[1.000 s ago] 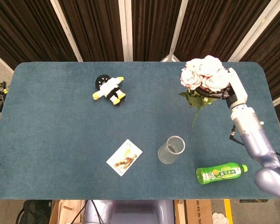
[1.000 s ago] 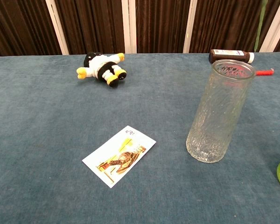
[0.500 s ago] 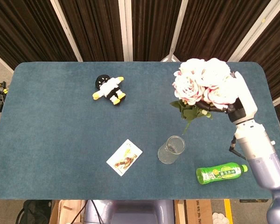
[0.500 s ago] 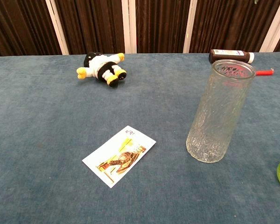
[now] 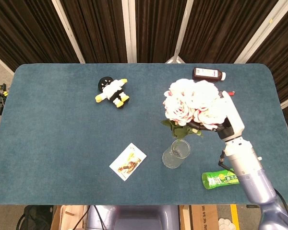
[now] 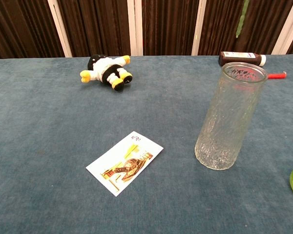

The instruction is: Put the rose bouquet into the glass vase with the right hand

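Note:
In the head view my right hand (image 5: 226, 122) holds the rose bouquet (image 5: 192, 105), white-pink blooms with green leaves, in the air. Its leaves hang just above the rim of the glass vase (image 5: 176, 154). The vase (image 6: 229, 117) stands upright and holds nothing in the chest view, where only a green stem tip (image 6: 240, 19) shows at the top edge. My left hand appears in neither view.
A penguin plush (image 5: 112, 92) lies at the back left. A picture card (image 5: 128, 161) lies left of the vase. A green bottle (image 5: 220, 178) lies to the vase's right, a brown bottle (image 5: 209, 74) and a red item (image 6: 277, 75) at the far edge.
My right hand has carried the bouquet from the far right toward me and leftward, to just over the vase. The brown bottle behind is now uncovered.

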{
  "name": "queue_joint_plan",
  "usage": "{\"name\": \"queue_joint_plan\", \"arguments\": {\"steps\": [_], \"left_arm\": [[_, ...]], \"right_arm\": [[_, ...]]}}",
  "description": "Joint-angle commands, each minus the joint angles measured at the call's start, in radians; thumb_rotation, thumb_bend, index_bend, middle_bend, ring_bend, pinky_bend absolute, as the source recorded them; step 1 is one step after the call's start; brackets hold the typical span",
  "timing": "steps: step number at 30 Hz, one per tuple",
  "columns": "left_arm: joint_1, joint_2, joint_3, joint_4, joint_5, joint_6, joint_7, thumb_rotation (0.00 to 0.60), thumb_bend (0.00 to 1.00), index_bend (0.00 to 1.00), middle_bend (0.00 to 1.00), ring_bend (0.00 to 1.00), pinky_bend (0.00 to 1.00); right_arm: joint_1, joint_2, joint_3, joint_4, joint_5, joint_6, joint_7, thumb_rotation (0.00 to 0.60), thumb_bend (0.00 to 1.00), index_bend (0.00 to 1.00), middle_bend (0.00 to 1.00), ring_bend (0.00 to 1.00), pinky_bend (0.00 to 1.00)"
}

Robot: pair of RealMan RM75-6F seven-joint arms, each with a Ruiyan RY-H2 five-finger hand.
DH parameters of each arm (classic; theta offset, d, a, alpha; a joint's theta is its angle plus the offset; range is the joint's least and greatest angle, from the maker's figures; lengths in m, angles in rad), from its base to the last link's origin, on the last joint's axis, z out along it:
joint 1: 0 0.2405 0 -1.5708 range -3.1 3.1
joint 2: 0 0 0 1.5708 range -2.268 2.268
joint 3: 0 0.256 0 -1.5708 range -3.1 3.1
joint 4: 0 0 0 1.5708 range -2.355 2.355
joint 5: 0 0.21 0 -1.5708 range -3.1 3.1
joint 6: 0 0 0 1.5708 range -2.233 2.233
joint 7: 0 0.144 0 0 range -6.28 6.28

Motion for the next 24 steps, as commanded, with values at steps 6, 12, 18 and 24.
{"name": "queue_joint_plan", "arguments": {"steps": [6,12,18,24], "left_arm": [[0.003,0.004,-0.002,0.001,0.000,0.001,-0.009,0.600,0.20,0.14,0.00,0.00,0.00],[0.004,0.004,-0.005,0.001,-0.003,0.003,-0.007,0.600,0.20,0.14,0.00,0.00,0.00],[0.002,-0.001,-0.003,0.000,0.002,0.002,0.007,0.600,0.20,0.14,0.00,0.00,0.00],[0.001,-0.007,-0.001,-0.003,0.007,0.003,0.023,0.600,0.20,0.14,0.00,0.00,0.00]], "right_arm": [[0.071,-0.099,-0.079,0.056,-0.036,0.051,-0.080,0.600,0.25,0.65,0.54,0.52,0.12],[0.088,-0.126,-0.115,0.099,-0.046,0.059,-0.106,0.600,0.25,0.65,0.54,0.52,0.12],[0.081,-0.129,-0.137,0.121,-0.069,0.049,-0.088,0.600,0.25,0.65,0.54,0.52,0.12],[0.073,-0.127,-0.154,0.148,-0.092,0.030,-0.060,0.600,0.25,0.65,0.54,0.52,0.12]]}}
